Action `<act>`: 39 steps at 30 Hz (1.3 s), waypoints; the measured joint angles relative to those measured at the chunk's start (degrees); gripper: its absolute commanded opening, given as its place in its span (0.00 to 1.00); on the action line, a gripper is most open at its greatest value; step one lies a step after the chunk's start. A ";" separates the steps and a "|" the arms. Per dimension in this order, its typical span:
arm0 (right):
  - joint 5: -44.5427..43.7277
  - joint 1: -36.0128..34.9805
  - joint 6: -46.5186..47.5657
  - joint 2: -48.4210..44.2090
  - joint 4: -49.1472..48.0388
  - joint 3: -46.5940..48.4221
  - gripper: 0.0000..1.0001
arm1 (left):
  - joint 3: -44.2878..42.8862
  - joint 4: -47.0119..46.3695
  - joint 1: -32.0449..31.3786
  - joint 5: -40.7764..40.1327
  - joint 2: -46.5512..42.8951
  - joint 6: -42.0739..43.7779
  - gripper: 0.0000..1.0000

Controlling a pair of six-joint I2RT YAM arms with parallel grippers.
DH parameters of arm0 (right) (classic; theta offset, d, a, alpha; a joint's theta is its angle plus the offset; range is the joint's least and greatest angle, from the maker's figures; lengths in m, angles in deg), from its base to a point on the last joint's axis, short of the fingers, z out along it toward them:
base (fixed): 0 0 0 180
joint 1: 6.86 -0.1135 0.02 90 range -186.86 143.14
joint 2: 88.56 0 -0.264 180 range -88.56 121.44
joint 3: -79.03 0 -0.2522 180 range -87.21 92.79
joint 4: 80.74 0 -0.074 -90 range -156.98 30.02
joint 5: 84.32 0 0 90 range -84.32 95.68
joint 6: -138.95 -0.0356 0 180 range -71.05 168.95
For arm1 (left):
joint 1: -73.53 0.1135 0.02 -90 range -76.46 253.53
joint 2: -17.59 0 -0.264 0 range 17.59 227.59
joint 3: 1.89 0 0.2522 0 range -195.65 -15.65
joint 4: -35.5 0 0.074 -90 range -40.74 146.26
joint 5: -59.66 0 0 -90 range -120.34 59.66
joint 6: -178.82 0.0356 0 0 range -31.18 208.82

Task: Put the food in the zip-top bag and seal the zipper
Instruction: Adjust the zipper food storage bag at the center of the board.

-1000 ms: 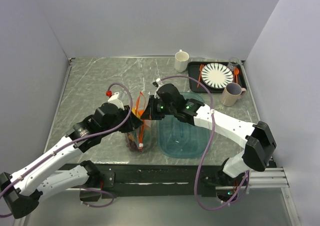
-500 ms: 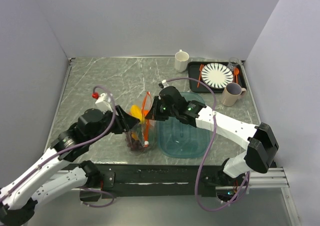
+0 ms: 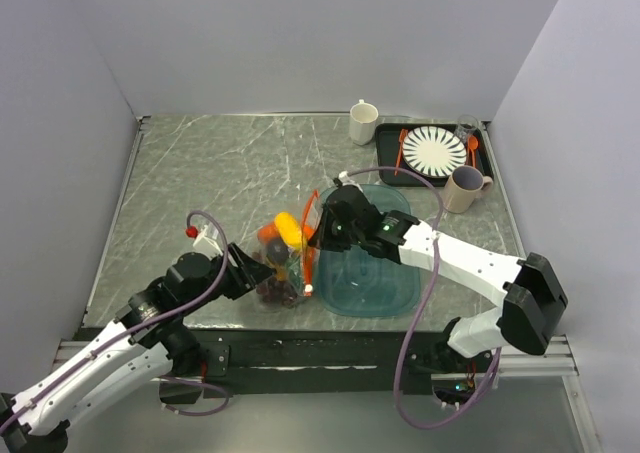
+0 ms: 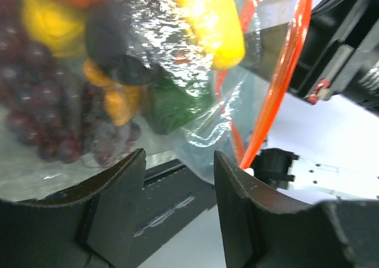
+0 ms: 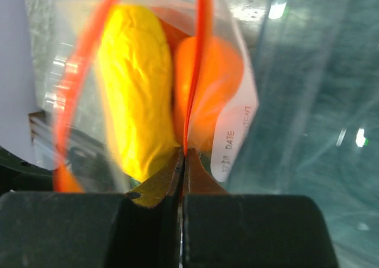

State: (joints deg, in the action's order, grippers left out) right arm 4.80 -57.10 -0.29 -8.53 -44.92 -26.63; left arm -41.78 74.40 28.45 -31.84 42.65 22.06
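Right gripper [image 5: 185, 155] clenched on zipper [image 5: 197, 55]; left gripper [image 4: 177, 167] released, empty, at bag's [image 3: 283, 273] 8 o'clock. Food [image 4: 35, 102] inside. Left should pinch the zipper's free side, keep it taut, then press shut.

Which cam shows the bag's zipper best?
Right wrist: the zipper is close up, its two strips apart, one pinched in the shut right gripper. Top external shows only a thin orange line beside the teal tray. Left wrist catches one curved stretch.

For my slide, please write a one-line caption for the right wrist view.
Right gripper pinches the zipper of the zip-top bag, which holds a yellow piece and an orange round.
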 measured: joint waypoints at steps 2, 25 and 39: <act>-0.90 0.04 -0.09 -1.09 0.35 -1.20 0.00 | 0.79 -1.95 0.00 0.83 0.20 -1.22 0.54; -3.10 3.04 -0.83 -4.61 1.44 -8.68 0.00 | 13.49 -23.54 -2.34 7.28 1.31 -16.48 0.55; -1.42 3.15 1.07 -3.85 1.27 -4.39 0.03 | 13.25 -25.81 -5.07 9.05 6.56 -15.45 0.57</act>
State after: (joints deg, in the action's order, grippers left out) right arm 3.38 -53.95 0.79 -12.37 -43.65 -31.03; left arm -28.53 48.59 23.38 -22.79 49.20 6.61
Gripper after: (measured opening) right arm 0.033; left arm 0.564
